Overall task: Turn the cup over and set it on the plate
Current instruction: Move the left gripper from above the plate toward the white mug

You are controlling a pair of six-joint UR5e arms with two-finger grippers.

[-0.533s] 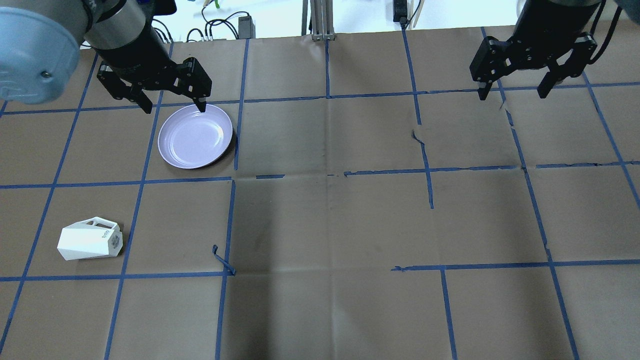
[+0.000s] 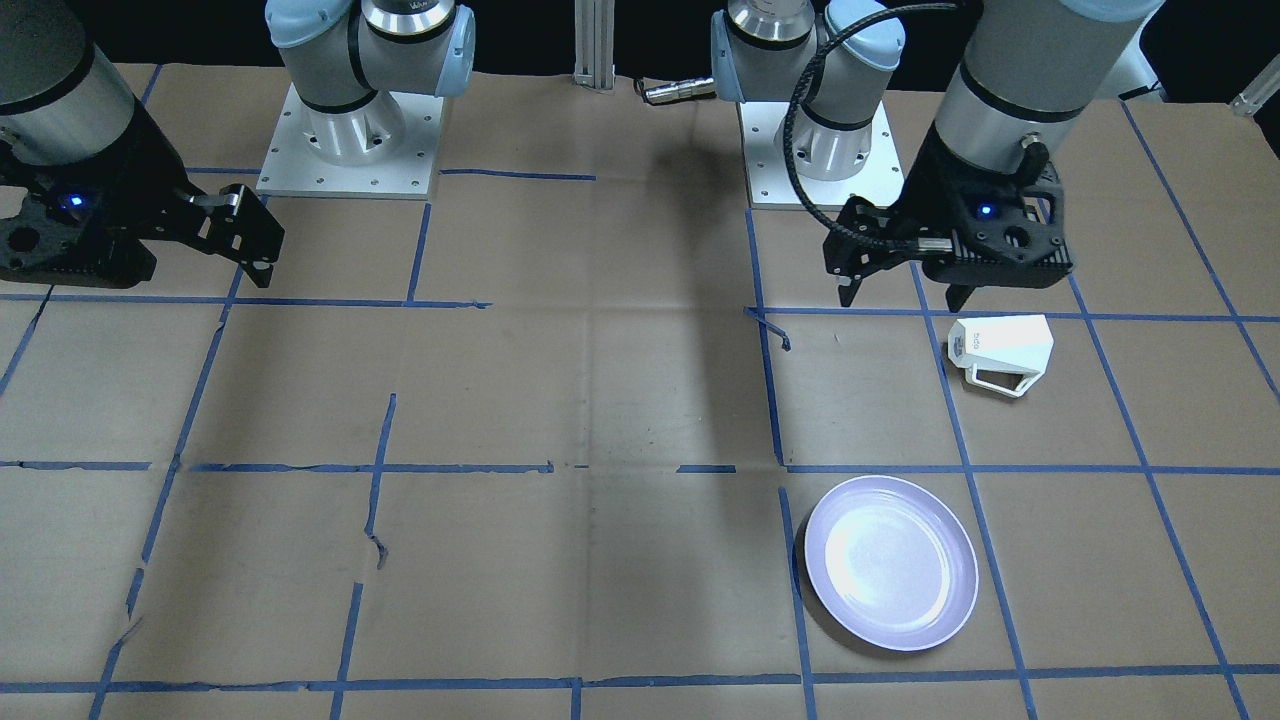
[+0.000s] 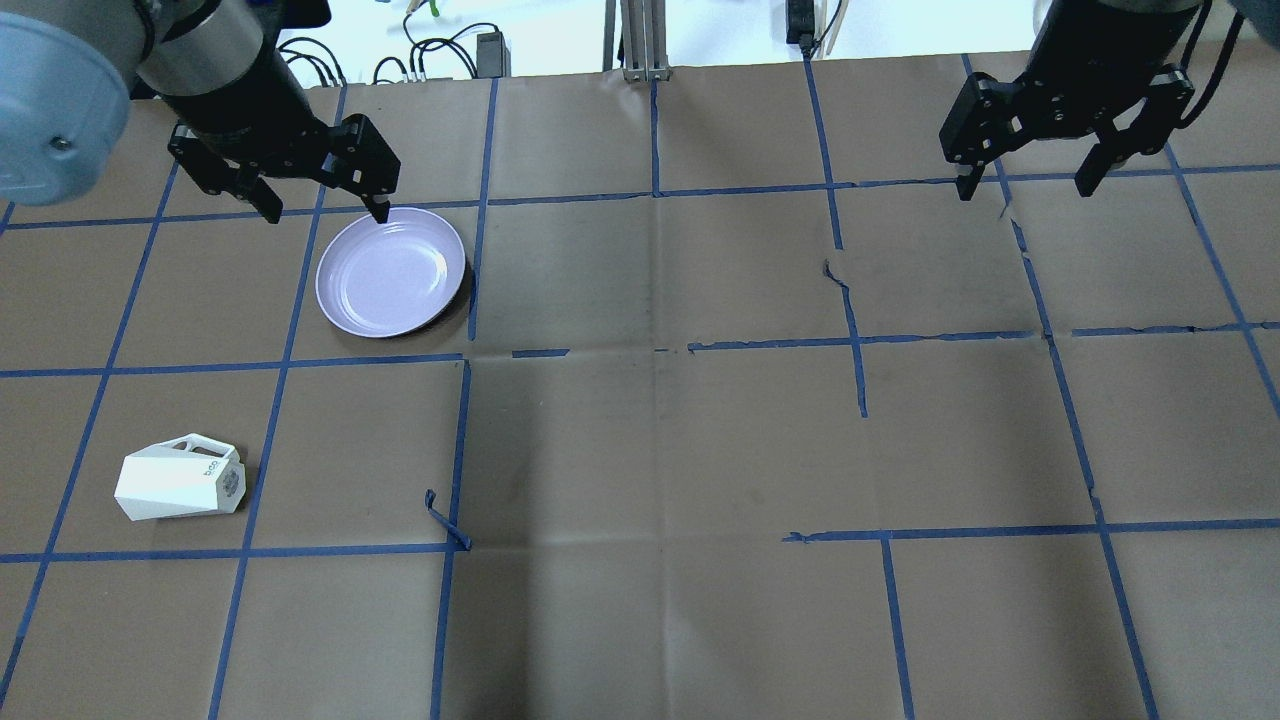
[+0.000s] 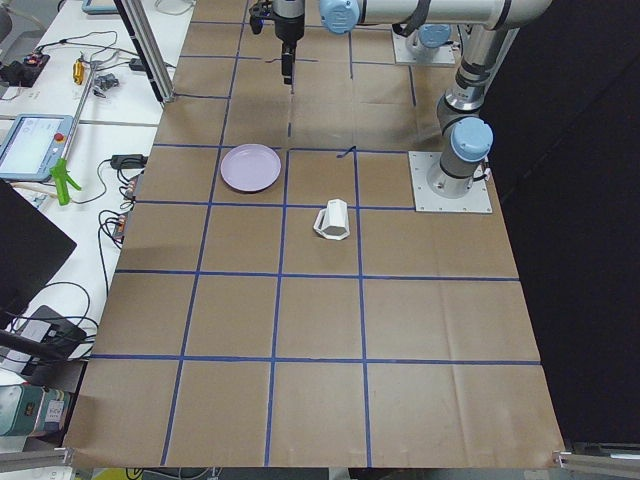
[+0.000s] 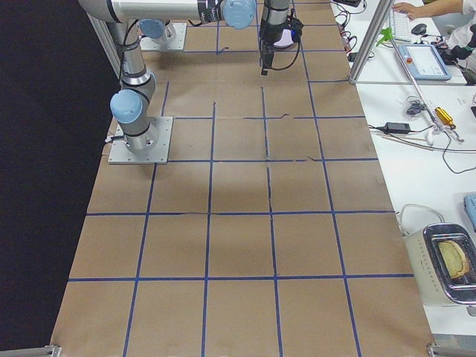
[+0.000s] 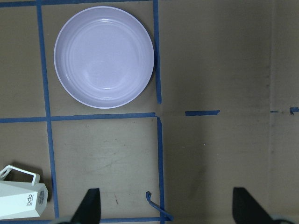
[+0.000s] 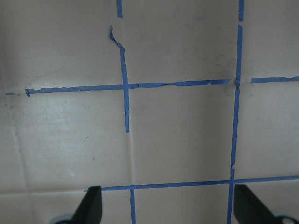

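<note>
The cup (image 3: 180,485) is a white faceted mug lying on its side at the near left of the table, handle toward the far side; it also shows in the front view (image 2: 1000,350) and the left wrist view (image 6: 21,200). The plate (image 3: 390,272) (image 2: 890,562) (image 6: 103,57) is pale lavender, empty, farther back and to the right of the cup. My left gripper (image 3: 325,212) is open and empty, held high; in the overhead view its tips sit by the plate's far-left rim. My right gripper (image 3: 1023,190) is open and empty over the far right of the table.
Brown paper with a blue tape grid covers the table (image 3: 660,440). A loose tape curl (image 3: 445,520) sticks up right of the cup. The arm bases (image 2: 815,140) stand at the robot's side. Cables (image 3: 440,50) and a metal post (image 3: 640,40) lie beyond the far edge.
My left gripper has shifted a little to the left and away in the overhead view, still open. The right arm, cup and plate have not moved.
</note>
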